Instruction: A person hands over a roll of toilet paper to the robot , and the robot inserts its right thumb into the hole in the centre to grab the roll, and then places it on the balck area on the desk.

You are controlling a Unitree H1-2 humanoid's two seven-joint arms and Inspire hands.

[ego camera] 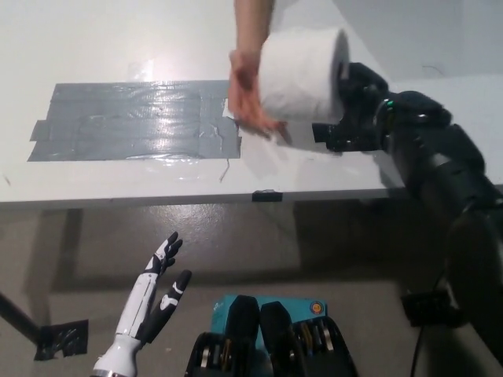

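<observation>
A white toilet paper roll (301, 73) hangs in the air above the desk's right part, lying on its side. My black right hand (355, 102) is shut on it from the right, at its end face. A person's open hand (250, 96) is just left of the roll, palm toward it; I cannot tell whether it still touches. The dark grey taped area (134, 120) lies on the white desk (94, 39) to the left of both. My white left hand (153, 294) rests open low at the left, below the desk edge.
The desk's front edge (157, 196) runs across the middle of the view, with brown floor below. A person's forearm (253, 23) comes down from the top. A patch of tape (59, 339) sticks to the floor at lower left.
</observation>
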